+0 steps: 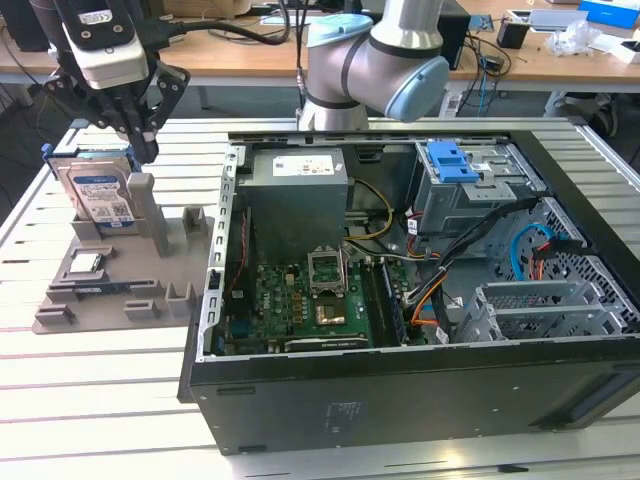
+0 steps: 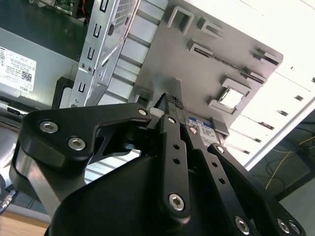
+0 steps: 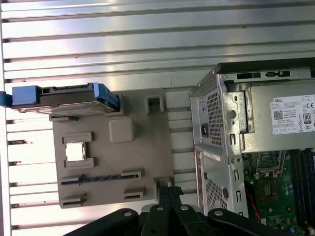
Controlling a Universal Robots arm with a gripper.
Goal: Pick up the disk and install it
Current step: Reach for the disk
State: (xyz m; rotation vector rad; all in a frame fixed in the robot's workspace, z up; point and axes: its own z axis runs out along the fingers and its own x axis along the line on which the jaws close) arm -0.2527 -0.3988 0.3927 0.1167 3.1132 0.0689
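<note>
- Desks point(image 1: 240, 55) with cables and boxes line the back of the room. In front, a slatted metal surface point(image 1: 100, 420) carries a grey tray point(image 1: 140, 272) at the exterior view's left and an open computer case point(image 1: 400, 400) to its right. The arm point(image 1: 375, 60) rises behind the case.
- The disk point(image 1: 98, 200) stands in a slot at the tray's far corner, on the side away from the case. A small chip point(image 1: 85, 263) lies flat in a pocket just in front of it.
- The end effector point(image 1: 146, 148) hangs over the tray, pointing down, with its fingers drawn together and nothing between them. It touches neither disk nor tray.
- In the exterior view its tip shows just right of the disk's upper corner. In the first wrist view the tip lines up with the tray's edge nearest the case, and the disk sits across the tray from there. I judge that the disk lies below and off to one side of the end effector, toward the far left corner, not straight beneath it.
- The disk's labelled face looks toward the exterior camera, slightly tilted. The label's band runs across the top, so it seems to rest on a short end with its long axis roughly upright. Seen from above it is edge-on, and its thin top edge runs along the tray's far side.
</note>
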